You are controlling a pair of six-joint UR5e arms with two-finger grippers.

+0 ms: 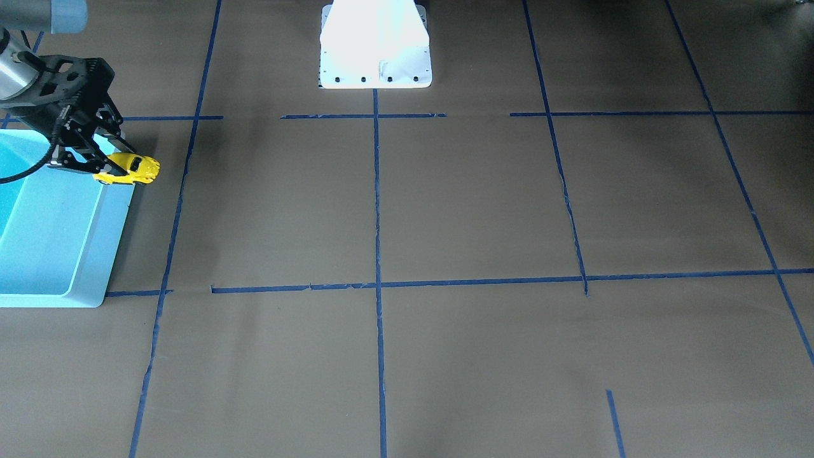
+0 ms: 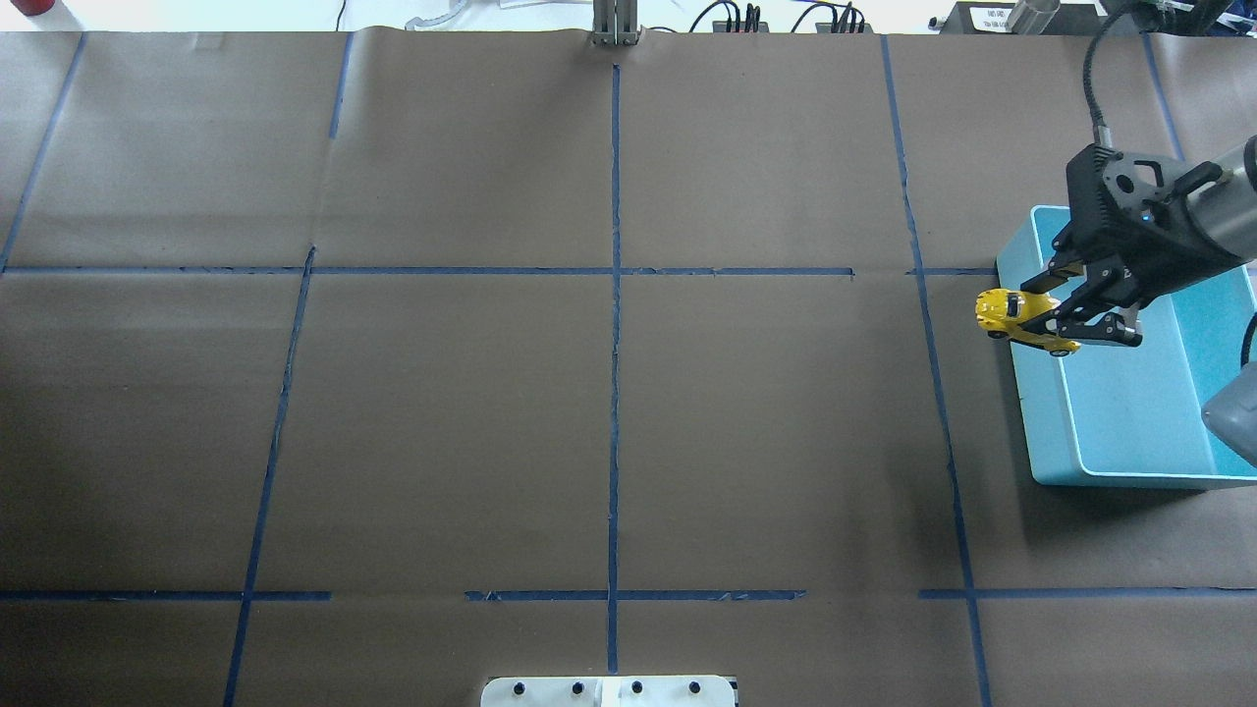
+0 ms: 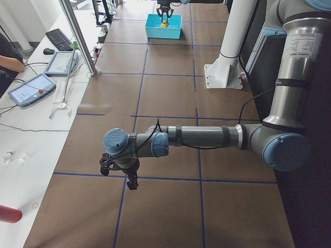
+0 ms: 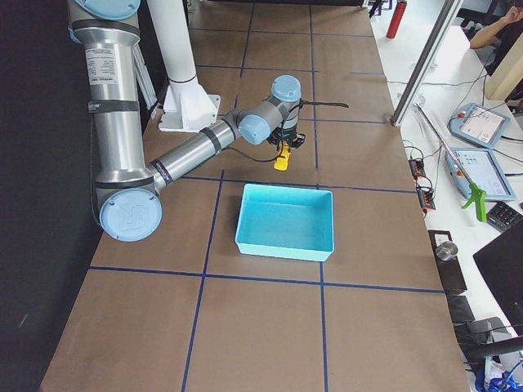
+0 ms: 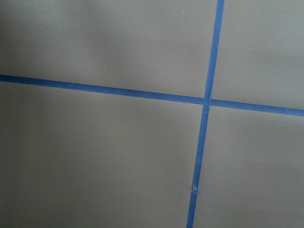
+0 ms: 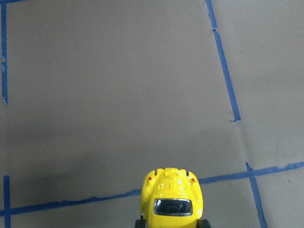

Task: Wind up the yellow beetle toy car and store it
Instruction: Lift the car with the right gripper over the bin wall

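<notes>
The right gripper [image 2: 1059,316] is clamping the car [image 2: 1016,319] by one end and holding it in the air over the bin [image 2: 1043,432] wall nearest the table's middle. The car's long axis is crossing that wall, and its free end, with two red dots, is pointing away from the bin. Fingers are hiding the gripped end, and the right wrist view is cropping it. The left gripper [image 3: 129,175] is hanging far from the bin, and its jaws are open.

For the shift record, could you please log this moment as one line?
phase: storing | right pincer: shut on toy car | toy car: by bin rim, not inside | left pincer: over table, open
</notes>
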